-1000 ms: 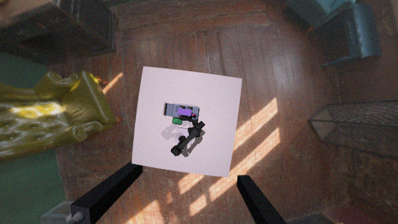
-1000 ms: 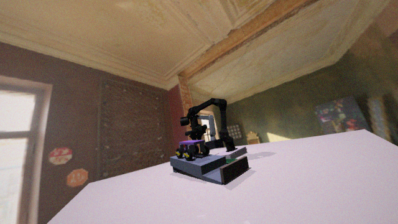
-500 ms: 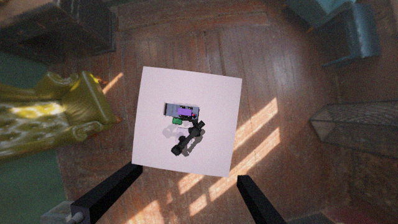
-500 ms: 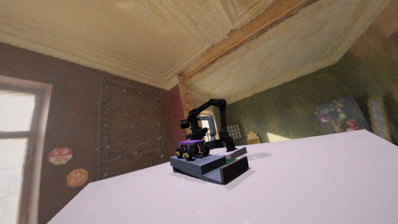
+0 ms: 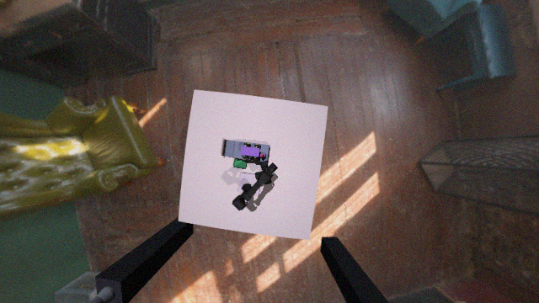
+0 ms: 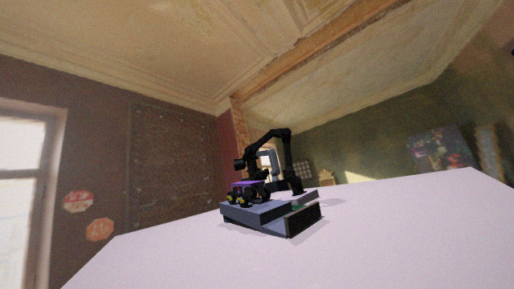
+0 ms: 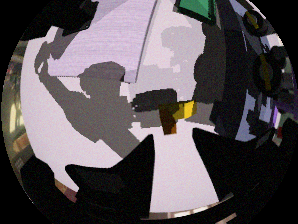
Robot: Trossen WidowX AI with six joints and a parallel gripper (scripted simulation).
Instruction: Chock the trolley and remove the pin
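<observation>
Top: trolley (image 5: 250,151) (image 6: 250,183) on ramp (image 5: 235,150) (image 6: 241,215), gripper (image 5: 264,166) (image 6: 261,175) (image 7: 173,135) alongside. Exterior: grip unclear. Wrist: fingers part open, nothing held; chock (image 7: 187,109) on table beside ramp, ahead of tips. Probably light, grippy base, stiff handle (image 7: 169,123); pinch handle.

A tufted yellow sofa (image 5: 80,156) and a blue armchair (image 5: 484,55) flank the white desk (image 5: 290,139) (image 6: 361,225) on a sunlit plank floor (image 5: 269,63). Beyond it, two round signs, one red and white (image 6: 78,201), one orange (image 6: 99,229), hang beside a window (image 6: 22,201), their lettering apparently too blurred to read.
</observation>
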